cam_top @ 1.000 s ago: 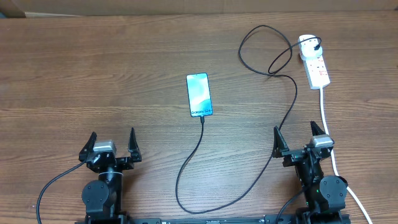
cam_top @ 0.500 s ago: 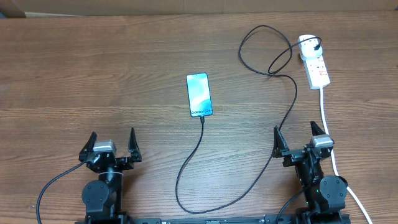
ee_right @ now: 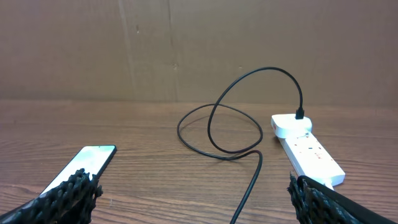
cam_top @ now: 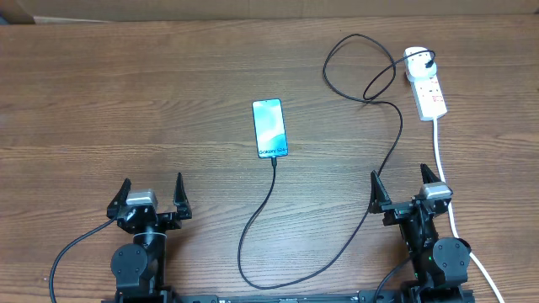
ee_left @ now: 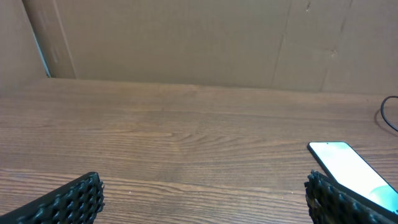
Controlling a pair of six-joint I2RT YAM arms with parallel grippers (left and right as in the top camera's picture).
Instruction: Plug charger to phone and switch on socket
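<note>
At mid-table lies the phone, the charger seemingly plugged into its near edge. Far right of the phone, the socket holds the plug; its switch is unreadable. Nearer than the phone, the left gripper and right gripper are spread apart, empty.

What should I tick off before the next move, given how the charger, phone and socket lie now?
1. Charger meets the phone's bottom edge: ok.
2. Connector fully seated: cannot tell.
3. Charger's other end sits in the socket's far end: ok.
4. Socket switch on: cannot tell, marks too small.
5. Left gripper fingers open, holding nothing: ok.
6. Right gripper fingers open, holding nothing, on the socket's side of the table: ok.
</note>
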